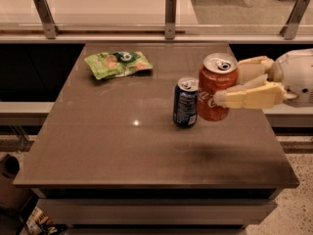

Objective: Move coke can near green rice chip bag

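Note:
The coke can (215,88), red-orange with white script and a silver top, hangs in the air above the right half of the brown table (122,146). My gripper (230,84) comes in from the right and is shut on the can, with one cream finger behind it and one in front. The green rice chip bag (117,64) lies flat at the table's far left, well apart from the can.
A dark blue can (186,102) stands upright on the table just left of the held can, close beside it. A railing with metal posts (170,16) runs behind the table's far edge. The can's shadow falls on the table's front right.

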{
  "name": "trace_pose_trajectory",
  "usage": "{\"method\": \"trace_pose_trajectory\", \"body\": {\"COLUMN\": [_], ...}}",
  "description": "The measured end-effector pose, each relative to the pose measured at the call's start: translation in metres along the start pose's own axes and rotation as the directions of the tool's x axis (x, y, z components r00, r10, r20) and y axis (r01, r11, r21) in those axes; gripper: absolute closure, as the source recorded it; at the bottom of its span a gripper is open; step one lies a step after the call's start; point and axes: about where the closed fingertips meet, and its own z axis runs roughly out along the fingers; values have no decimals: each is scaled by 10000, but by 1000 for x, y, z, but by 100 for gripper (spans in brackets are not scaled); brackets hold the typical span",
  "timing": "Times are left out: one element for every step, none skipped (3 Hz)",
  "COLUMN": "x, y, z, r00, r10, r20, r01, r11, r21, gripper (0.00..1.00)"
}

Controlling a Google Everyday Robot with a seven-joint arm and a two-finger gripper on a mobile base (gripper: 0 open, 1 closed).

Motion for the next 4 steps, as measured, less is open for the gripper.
{"method": "trace_pose_trajectory", "body": {"x": [-20, -41, -65, -80], "y": [-9, -32, -67, -105], "z": [-23, -35, -35, -23], "r00": [9997, 9992, 9994, 9998], "r10": [97, 106, -67, -189], "r20": [223, 386, 346, 112], "r01": [-106, -138, 13, 159], "r11": [9991, 9964, 9881, 9745], "r21": [406, 836, 1539, 2237], "gripper": [100, 100, 100, 100]}}
